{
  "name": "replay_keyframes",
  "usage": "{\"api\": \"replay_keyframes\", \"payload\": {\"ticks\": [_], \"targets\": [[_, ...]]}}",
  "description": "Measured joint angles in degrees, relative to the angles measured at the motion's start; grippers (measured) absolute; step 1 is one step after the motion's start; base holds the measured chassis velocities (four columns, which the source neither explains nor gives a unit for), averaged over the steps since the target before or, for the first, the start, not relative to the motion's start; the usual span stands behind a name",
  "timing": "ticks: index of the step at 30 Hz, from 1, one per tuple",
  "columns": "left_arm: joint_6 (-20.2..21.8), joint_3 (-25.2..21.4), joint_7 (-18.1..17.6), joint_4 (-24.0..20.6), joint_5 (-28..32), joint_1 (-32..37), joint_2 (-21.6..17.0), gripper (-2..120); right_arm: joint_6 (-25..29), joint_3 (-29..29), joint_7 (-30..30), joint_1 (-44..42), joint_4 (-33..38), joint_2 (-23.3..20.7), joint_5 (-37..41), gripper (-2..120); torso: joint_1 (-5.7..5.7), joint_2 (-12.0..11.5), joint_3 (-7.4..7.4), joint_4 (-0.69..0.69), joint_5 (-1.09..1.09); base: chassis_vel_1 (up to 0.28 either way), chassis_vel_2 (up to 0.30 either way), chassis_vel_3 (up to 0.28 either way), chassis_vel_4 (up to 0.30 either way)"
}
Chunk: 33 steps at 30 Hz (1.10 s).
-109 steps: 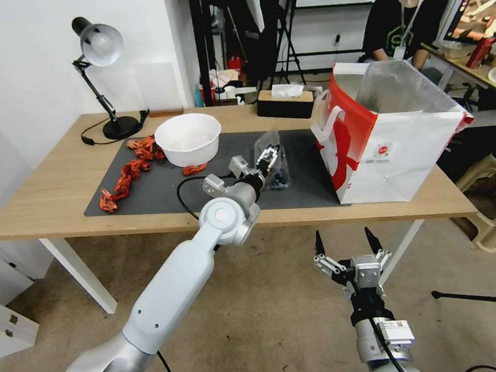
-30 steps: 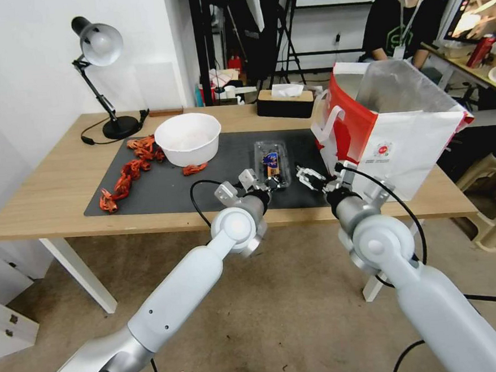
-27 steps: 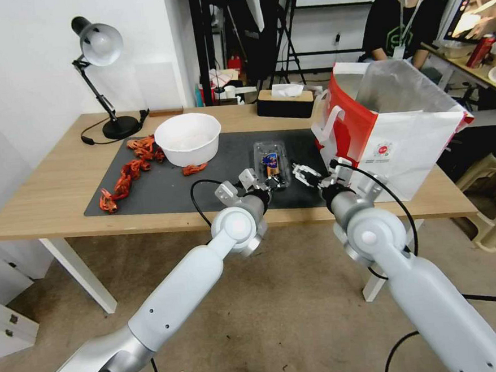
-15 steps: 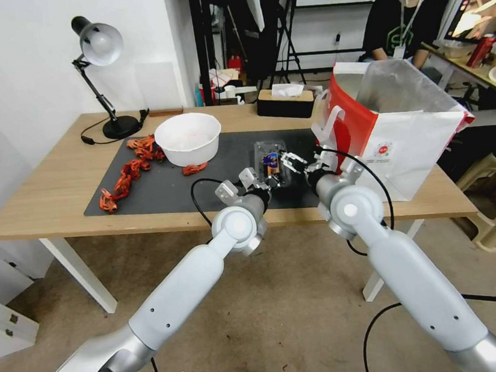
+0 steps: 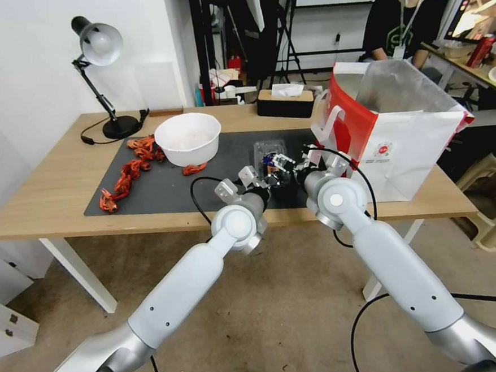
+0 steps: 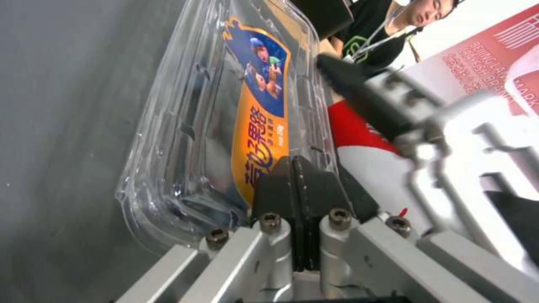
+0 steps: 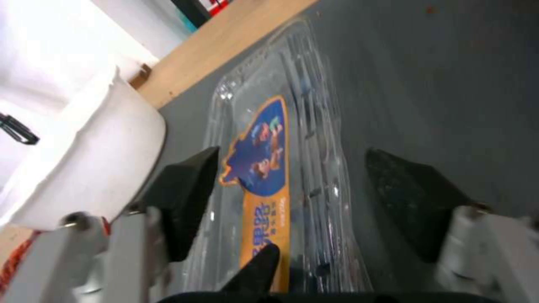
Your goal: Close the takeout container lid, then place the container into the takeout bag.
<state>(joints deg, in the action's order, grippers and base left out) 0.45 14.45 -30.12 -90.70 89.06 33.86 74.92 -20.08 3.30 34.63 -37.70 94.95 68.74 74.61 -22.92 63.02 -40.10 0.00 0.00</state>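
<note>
- Head view: the takeout container [image 5: 269, 156] is seen flat on the dark mat [image 5: 157, 186], left of the takeout bag [image 5: 404, 152].
- Its lid [image 6: 247, 109] is pressed at the near end by the closed left gripper [image 6: 300, 191].
- The right gripper [image 7: 292, 198] has been brought across, jaws spread astride it; lifting seems close.

Wooden table [image 5: 61, 187] carries dark mat [image 5: 163, 192], black desk lamp [image 5: 101, 77], tissue box [image 5: 285, 103], takeout bag [image 5: 392, 142].

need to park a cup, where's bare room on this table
Free: bare wood left of the dark grey mat, and the mat's near strip below the round white bowl. Crowded: around the clear plastic clamshell container, with both grippers beside the white-and-red paper bag.
</note>
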Motion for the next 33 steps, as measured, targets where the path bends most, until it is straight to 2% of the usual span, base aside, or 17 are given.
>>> {"api": "replay_keyframes", "payload": {"ticks": [1, 3, 5, 7, 8, 10, 12, 20, 33], "targets": [[-0.01, 0.09, 0.01, -0.01, 0.0, 0.0, -0.03, 0, -0.31, 0.0, 0.02, -0.01, -0.54, 0.3, -0.18, 58, 0.0, 0.0, 0.0, 0.0, 0.0, 0.0, 0.0, 0.0, 0.0], [-0.02, 0.22, 0.02, -0.05, -0.02, -0.03, -0.04, 0, -0.42, -0.02, 0.0, -0.05, -1.24, 0.69, -0.54, 50, 0.0, 0.0, 0.0, 0.0, 0.0, 0.0, 0.0, 0.0, 0.0], [-0.03, 0.25, 0.03, -0.07, -0.02, -0.05, -0.05, 0, -0.44, -0.02, -0.01, -0.05, -1.42, 0.84, -0.63, 46, 0.0, 0.0, 0.0, -0.01, 0.0, 0.0, 0.0, 0.0, 0.0], [-0.06, 0.38, 0.04, -0.12, -0.04, -0.06, -0.07, 0, -0.49, -0.02, -0.08, -0.05, -1.91, 1.25, -0.87, 36, 0.0, 0.0, 0.0, 0.0, 0.0, 0.0, 0.0, 0.0, 0.0], [-0.06, 0.38, 0.04, -0.12, -0.04, -0.06, -0.07, 0, -0.49, -0.02, -0.08, -0.05, -1.91, 1.25, -0.87, 36, 0.0, 0.0, 0.0, 0.0, 0.0, 0.0, 0.0, 0.0, 0.0], [-0.08, 0.49, 0.05, -0.17, -0.16, -0.07, -0.11, 0, -0.51, -0.05, -0.24, -0.01, -2.41, 1.56, -1.43, 26, 0.0, 0.0, 0.0, 0.0, 0.0, 0.0, 0.0, 0.0, 0.0], [-0.09, 0.53, 0.06, -0.19, -0.23, -0.08, -0.12, 0, -0.51, -0.08, -0.32, 0.01, -2.56, 1.66, -1.62, 24, 0.0, 0.0, 0.0, 0.0, 0.0, 0.0, 0.0, 0.0, 0.0], [-0.2, 0.76, 0.14, -0.25, -0.86, -0.12, -0.28, 0, -0.43, -0.2, -0.76, 0.22, -3.48, 2.28, -2.88, 0, 0.0, 0.0, 0.0, 0.0, 0.0, 0.0, 0.0, 0.0, 0.0], [-1.01, 0.92, 1.3, -0.68, -3.84, 0.08, -1.03, 0, -0.32, -0.08, -0.9, -0.32, -3.24, 2.12, -3.36, 0, 0.0, 0.02, 0.0, 0.0, 0.0, 0.0, 0.0, 0.0, 0.0]]}}
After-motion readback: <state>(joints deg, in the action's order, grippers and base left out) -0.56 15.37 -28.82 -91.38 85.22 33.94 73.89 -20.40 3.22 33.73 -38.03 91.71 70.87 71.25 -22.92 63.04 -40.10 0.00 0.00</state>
